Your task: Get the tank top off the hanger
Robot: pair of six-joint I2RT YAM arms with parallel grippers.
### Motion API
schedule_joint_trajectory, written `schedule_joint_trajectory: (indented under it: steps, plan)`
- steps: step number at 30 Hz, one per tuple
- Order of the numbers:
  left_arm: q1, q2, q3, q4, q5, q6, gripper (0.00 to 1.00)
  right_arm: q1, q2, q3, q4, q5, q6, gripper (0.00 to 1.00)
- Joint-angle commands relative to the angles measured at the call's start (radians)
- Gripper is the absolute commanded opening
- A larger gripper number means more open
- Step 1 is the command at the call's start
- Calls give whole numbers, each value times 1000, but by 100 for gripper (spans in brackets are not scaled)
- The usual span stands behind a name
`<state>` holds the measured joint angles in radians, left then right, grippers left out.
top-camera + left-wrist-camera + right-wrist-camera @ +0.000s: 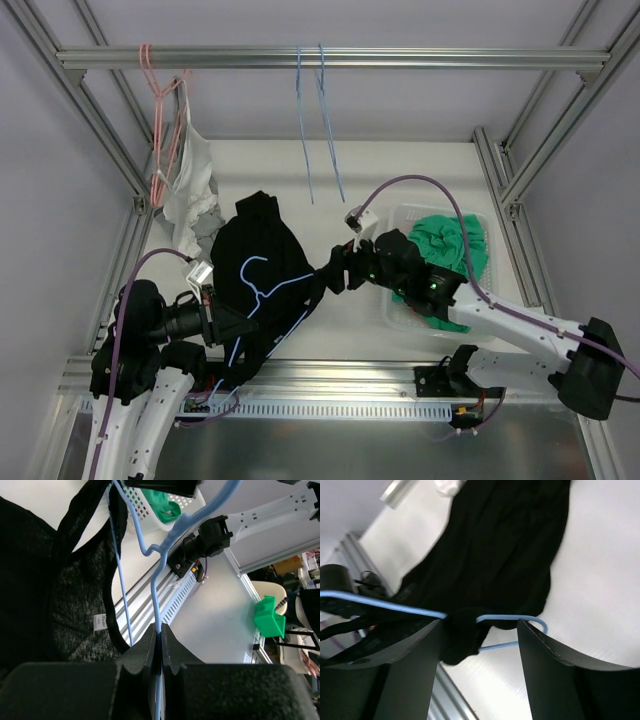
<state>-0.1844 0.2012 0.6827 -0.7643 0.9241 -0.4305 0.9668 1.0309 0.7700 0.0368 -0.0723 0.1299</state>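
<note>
Fingers (pixel 142 647) of the left gripper (pixel 160 630) pinch the hanger (pixel 187 521) by the worktop's (pixel 420 180) near-left corner; the right gripper's (pixel 338 272) spread ones straddle a strap of the tank top (pixel 255 235), still threaded on, which next needs clamping and sliding off.

Found the tank top (pixel 262 240) to be thin, matt black knit cloth, sheer enough near the armhole to pass light, with a small white woven label (pixel 99 622) sewn in. Saw a smooth, faintly glossy light-blue coating on the wire hanger (pixel 380 603). Noted matt black moulded plastic on the left gripper (pixel 161 632) and the right gripper (pixel 480 630). Saw a smooth matt white on the bench (pixel 400 180), brushed bare aluminium on the rail (pixel 400 58) at 12 o'clock, and milky perforated plastic in the basket (pixel 400 215) at 3 o'clock, with soft green cloth (pixel 450 245) inside.
</note>
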Motion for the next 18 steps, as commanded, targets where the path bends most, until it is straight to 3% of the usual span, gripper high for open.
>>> schedule_joint_trajectory:
  steps: [1,10,13,14,18]
  plan:
    - [-4,6,35,33,56,-40,0,18,98,63,95,109,-10,65]
    - [-6,30,63,34,4,-13,0,38,133,74,109,83,8,47]
    - [-4,41,67,34,-7,-10,0,38,132,74,115,26,17,29]
    - [-4,49,71,34,-8,-8,0,38,132,75,117,34,14,1]
    - [-4,64,87,33,-4,1,0,27,98,94,42,184,-33,0]
